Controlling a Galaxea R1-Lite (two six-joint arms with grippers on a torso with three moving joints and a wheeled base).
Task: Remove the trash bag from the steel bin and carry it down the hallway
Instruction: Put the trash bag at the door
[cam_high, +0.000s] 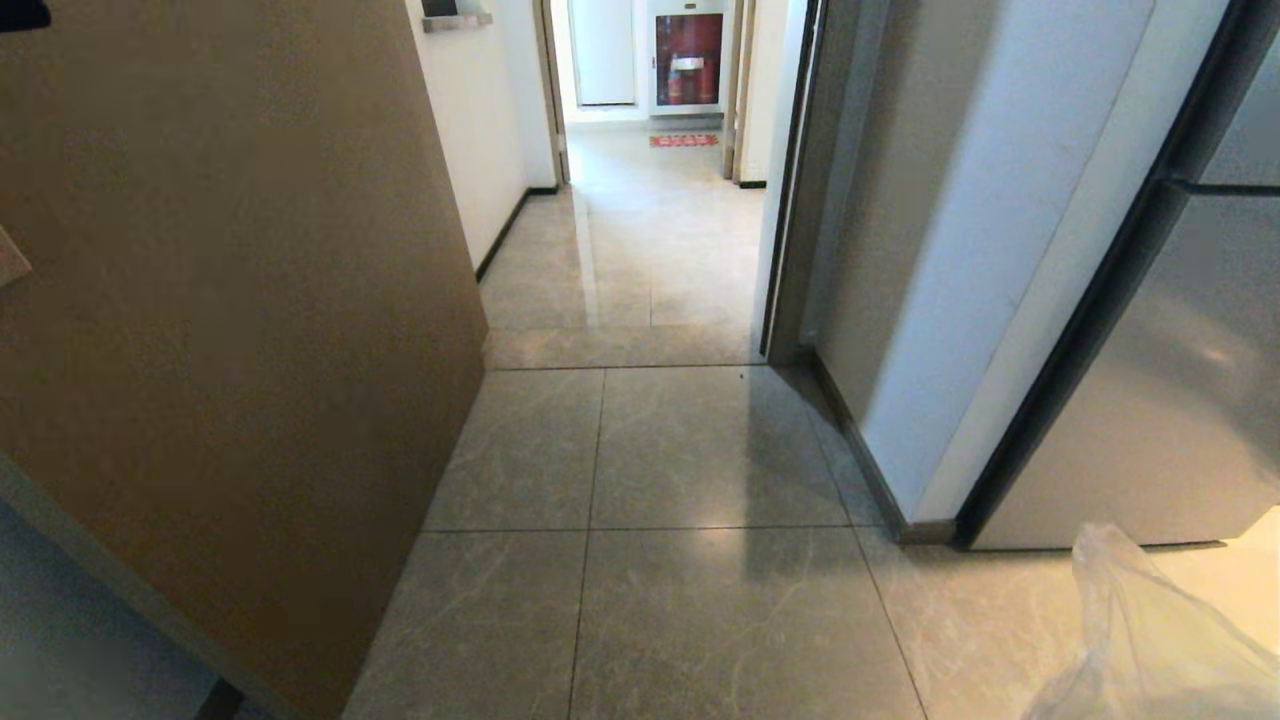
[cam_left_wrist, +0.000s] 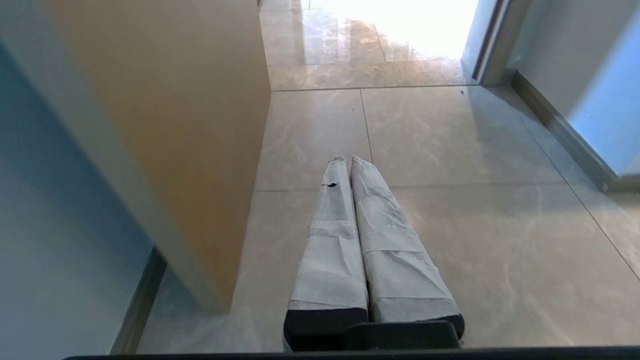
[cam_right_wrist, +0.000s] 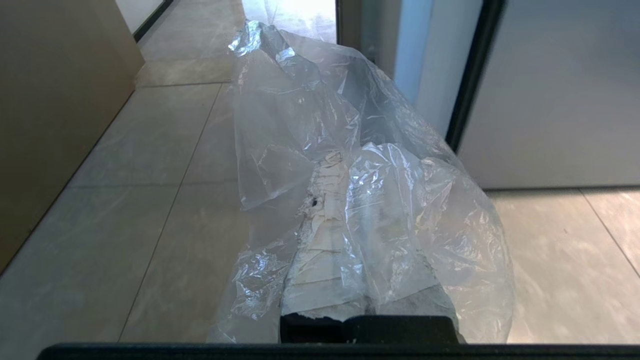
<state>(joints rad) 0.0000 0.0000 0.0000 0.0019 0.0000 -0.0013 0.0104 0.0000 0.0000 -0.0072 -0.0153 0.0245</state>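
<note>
**Readable text and signs: none**

No lettering, brand, number or label is showing legibly in any view. A red cabinet (cam_high: 688, 58) at the far end of the hallway (cam_high: 640, 230) is carrying a small pale tag, too small to read. A red floor mat (cam_high: 684, 140) in front of it is bearing pale markings, also too small to make out.
</note>
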